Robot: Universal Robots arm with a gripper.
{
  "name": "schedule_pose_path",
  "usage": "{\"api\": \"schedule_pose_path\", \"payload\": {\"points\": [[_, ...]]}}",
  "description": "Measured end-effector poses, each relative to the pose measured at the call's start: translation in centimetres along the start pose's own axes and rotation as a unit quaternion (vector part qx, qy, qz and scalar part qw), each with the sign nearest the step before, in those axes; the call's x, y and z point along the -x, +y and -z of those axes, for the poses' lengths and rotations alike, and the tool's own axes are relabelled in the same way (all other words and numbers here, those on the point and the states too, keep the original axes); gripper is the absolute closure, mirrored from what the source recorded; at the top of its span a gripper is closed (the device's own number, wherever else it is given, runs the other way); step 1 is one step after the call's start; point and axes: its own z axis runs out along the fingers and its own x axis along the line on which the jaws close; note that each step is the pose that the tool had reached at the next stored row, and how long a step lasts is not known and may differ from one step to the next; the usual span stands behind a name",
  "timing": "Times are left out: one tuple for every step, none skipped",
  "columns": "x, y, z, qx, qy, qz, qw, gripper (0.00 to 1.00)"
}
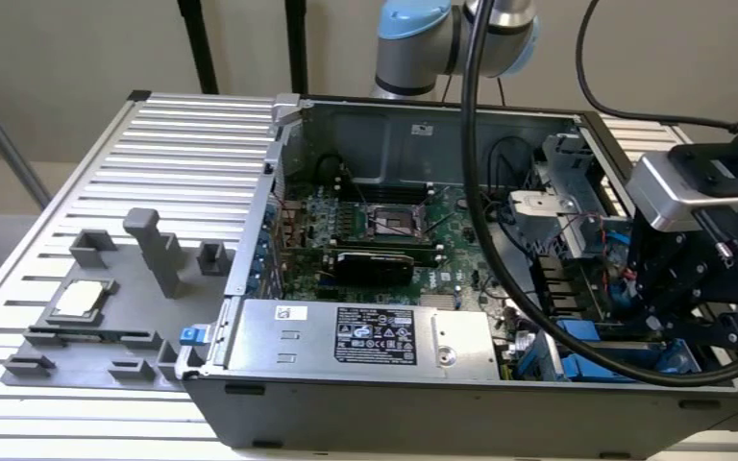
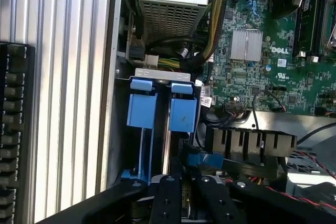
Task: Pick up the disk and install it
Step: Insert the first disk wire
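The open computer case (image 1: 266, 384) stands on the slatted table. My gripper (image 1: 679, 317) hangs low inside the case at the exterior view's right, right over the drive bay. In the wrist view two bright blue carrier frames stand edge-on side by side in that bay. The disk (image 2: 182, 116) is the one in line with my gripper (image 2: 188, 199); its label is hidden. The second blue frame (image 2: 142, 114) sits beside it, against the case wall. From outside, the blue frames (image 1: 596, 351) show just below the gripper.
A large silver box with a black label (image 1: 369, 336) lies along the case's near side. The green motherboard (image 1: 382, 226) is behind it, and thick black cables (image 1: 479, 192) cross it. A grey fixture holding a small silver chip (image 1: 81, 300) sits on the table (image 1: 177, 134).
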Motion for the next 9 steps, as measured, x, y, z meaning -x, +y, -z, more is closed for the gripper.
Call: {"api": "schedule_pose_path", "payload": {"points": [[0.0,-0.01,-0.02,0.0,0.0003,0.0,1.0,1.0],[0.01,-0.02,-0.04,0.0,0.0004,-0.001,1.0,1.0],[0.02,-0.03,-0.08,0.0,0.0006,-0.001,1.0,1.0],[0.04,-0.03,-0.1,0.0,0.0008,-0.002,1.0,1.0],[0.05,-0.04,-0.13,0.0,0.001,-0.002,1.0,1.0],[0.08,-0.04,-0.15,0.0,0.0013,-0.003,1.0,1.0],[0.1,-0.04,-0.17,-0.0001,0.0015,-0.003,1.0,1.0],[0.13,-0.05,-0.19,-0.0001,0.0017,-0.004,1.0,1.0],[0.17,-0.05,-0.22,-0.0001,0.0018,-0.004,1.0,1.0]]}}
